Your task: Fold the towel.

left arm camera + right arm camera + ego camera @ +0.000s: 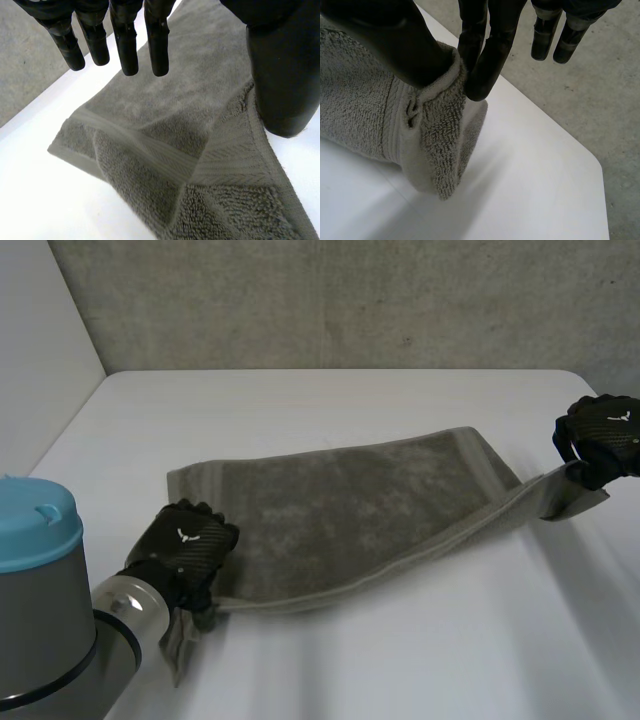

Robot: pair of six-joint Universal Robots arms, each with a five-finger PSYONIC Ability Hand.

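Black left hand [185, 545] is seen at the near left corner of the grey-green terry towel [350, 520], with its fingers [127, 45] held straight and spread above the cloth and its thumb [282, 75] set well apart from them against the towel's hemmed edge; nothing is pinched between them. Under this palm the towel [200, 100] is rumpled, with a woven band running across it and one corner flap turned over on the white table [30, 190]. In the head view a small piece of the same corner is seen hanging out beside the left wrist, partly hidden by the hand and by the grey arm joint with its light-blue cap [40, 530]. The black right hand [600, 438] is placed at the far right end of the towel, near the table's right edge, and there a corner is clamped between the thumb and the fingers [485, 65]; the pinched cloth [360, 115] is lifted off the table [520, 175] and its tip hangs down below the grip. Between the two hands the towel is spread lengthwise across the middle of the table [400, 660], lying flat at the left and rising towards the right hand, with its near long edge sagging in a curve. A rough grey concrete wall [350, 300] is seen behind the table, and grey concrete floor [600, 90] beyond the table's edge.
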